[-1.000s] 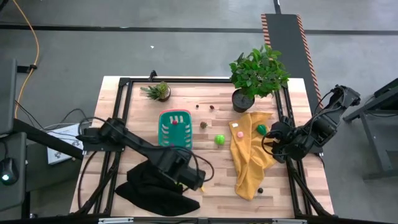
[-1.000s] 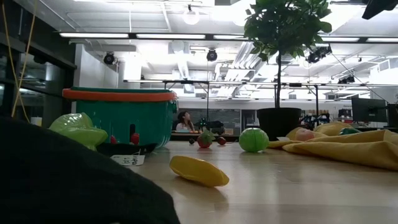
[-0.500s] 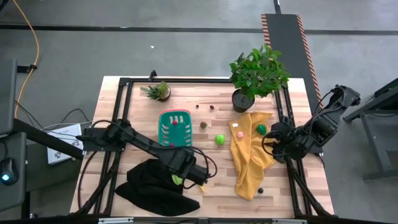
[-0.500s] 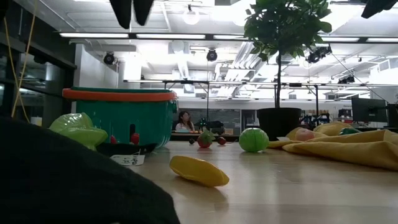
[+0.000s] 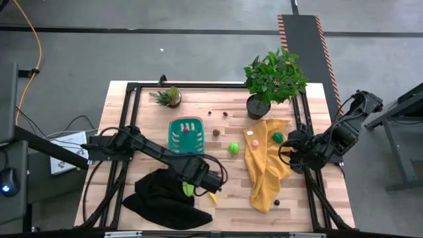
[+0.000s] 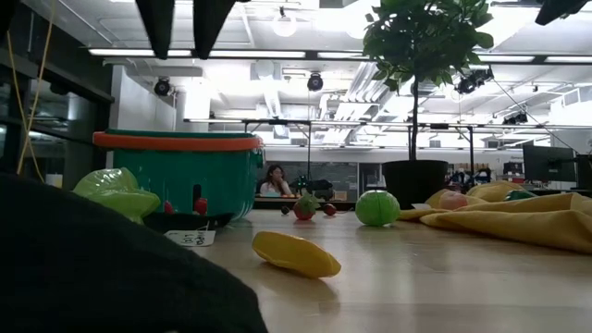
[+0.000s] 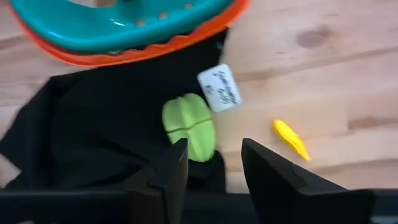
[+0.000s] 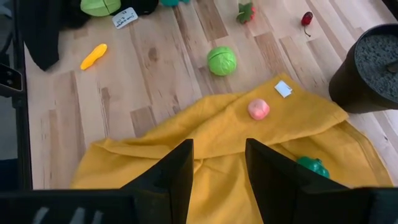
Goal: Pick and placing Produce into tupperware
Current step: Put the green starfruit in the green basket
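Wooden desk, mid-sort: robot arm poised over toy produce beside its basket.

Left claw [image 7: 214,163], jaws parted and empty, hovers over a yellow-green toy vegetable [image 7: 188,127] lying on the black cloth [image 7: 93,130], with a yellow piece [image 7: 290,139] just beside on bare wood and the teal tupperware [image 5: 186,135] near. Right claw [image 8: 219,163], parted and empty, waits above the yellow cloth [image 8: 205,155]. Each piece looks light, hard and slick; a grip across its middle seems safest.

Left claw [image 7: 214,162] open and raised; right claw [image 8: 219,163] open, idle aside.
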`<state>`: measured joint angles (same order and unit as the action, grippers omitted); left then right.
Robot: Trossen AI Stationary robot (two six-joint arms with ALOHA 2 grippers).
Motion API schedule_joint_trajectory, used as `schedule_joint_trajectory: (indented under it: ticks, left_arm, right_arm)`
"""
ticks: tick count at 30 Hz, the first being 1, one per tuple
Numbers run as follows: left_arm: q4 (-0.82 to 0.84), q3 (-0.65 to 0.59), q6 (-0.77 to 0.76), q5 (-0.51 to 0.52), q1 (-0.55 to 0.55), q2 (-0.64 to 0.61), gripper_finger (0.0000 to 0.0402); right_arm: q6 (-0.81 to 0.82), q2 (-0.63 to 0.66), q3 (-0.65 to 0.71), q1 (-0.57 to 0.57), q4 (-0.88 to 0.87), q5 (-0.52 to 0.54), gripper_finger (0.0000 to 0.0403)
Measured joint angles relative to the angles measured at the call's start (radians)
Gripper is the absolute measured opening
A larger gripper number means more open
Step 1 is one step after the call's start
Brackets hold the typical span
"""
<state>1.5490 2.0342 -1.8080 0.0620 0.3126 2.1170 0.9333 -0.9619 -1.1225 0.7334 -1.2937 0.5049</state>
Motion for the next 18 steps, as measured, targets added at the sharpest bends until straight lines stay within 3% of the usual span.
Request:
schedule_joint_trajectory:
  ticks: [10,18]
  left_arm:
    - [-0.051,-0.073,-0.032,-0.072,0.011,0.001,0.0184]
    - [-0.203,-0.196,-0.079,-0.106,0.01,-0.001,0.0183]
  right_arm:
    - [0.0,0.0,0.0,0.0,0.001,0.001,0.0138]
    - [0.0,0.0,0.0,0.0,0.001,0.002,0.0138]
